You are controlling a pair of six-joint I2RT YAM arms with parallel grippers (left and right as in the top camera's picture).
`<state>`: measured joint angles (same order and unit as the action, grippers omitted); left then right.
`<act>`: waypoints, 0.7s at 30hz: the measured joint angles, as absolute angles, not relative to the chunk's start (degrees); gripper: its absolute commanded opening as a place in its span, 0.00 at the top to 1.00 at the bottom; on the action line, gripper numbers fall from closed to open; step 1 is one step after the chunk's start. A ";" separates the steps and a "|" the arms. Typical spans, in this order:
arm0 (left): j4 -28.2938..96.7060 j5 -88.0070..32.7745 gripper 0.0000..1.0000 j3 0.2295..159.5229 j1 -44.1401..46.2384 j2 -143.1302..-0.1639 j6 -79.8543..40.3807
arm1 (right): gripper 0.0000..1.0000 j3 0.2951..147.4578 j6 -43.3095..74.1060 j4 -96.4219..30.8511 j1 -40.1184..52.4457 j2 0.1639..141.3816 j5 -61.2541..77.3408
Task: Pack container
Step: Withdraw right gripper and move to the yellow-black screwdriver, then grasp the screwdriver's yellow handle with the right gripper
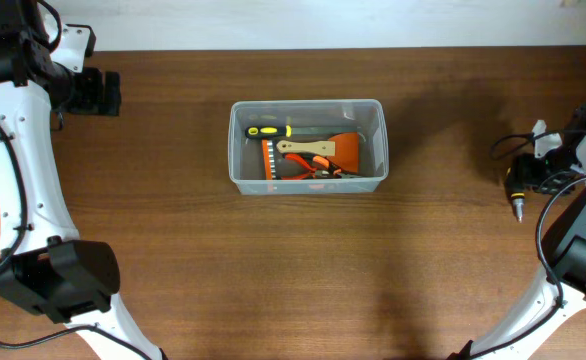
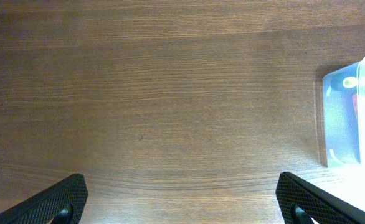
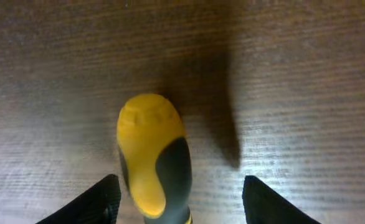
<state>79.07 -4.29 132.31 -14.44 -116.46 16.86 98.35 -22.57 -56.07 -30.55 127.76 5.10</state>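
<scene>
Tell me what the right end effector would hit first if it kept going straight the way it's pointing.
Most likely the yellow and black screwdriver handle, sitting between the open fingers of the right end effector, with the wooden table behind it. The gap is hard to judge.

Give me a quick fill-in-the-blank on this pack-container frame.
1. The pliers lying in the container have ___ handles.
2. The left gripper has its jaws wide ___, holding nothing.
3. The tool handle between the fingers of the right gripper is black and ___.

Missing words: orange; open; yellow.
</scene>
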 measured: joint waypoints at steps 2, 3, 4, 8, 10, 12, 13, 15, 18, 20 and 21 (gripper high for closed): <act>79.07 -4.29 0.01 132.31 -14.44 -116.46 16.86 | 0.44 96.77 -22.81 -54.61 -30.26 127.76 4.95; 79.07 -4.29 0.01 132.31 -14.44 -116.46 16.86 | 0.45 96.12 -22.83 -53.78 -30.04 127.72 4.58; 79.09 -4.29 0.01 132.31 -14.44 -116.46 16.86 | 0.48 95.59 -22.79 -53.10 -29.78 127.52 4.29; 79.07 -4.29 0.01 132.31 -14.44 -116.46 16.86 | 0.57 93.65 -22.94 -50.70 -29.21 126.56 3.11; 79.07 -4.32 0.01 132.31 -14.44 -116.46 16.86 | 0.61 93.03 -22.72 -50.22 -28.97 126.26 2.81; 79.07 -4.29 0.01 132.31 -14.44 -116.46 16.86 | 0.61 92.97 -21.96 -50.17 -28.75 126.17 2.63; 79.09 -4.29 0.01 132.31 -14.44 -116.46 16.86 | 0.61 92.97 -21.41 -50.22 -28.64 126.17 2.59; 79.07 -4.29 0.01 132.31 -14.44 -116.46 16.86 | 0.65 93.08 -20.45 -50.52 -28.32 126.17 2.42; 79.07 -4.29 0.01 132.31 -14.44 -116.46 16.86 | 0.76 94.02 -19.03 -52.58 -27.29 126.19 2.66; 79.09 -4.32 0.01 132.31 -14.44 -116.46 16.86 | 0.87 95.61 -17.93 -55.18 -25.98 126.32 2.96; 79.09 -4.29 0.01 132.31 -14.44 -116.46 16.86 | 0.88 96.82 -17.67 -56.40 -25.19 126.39 3.07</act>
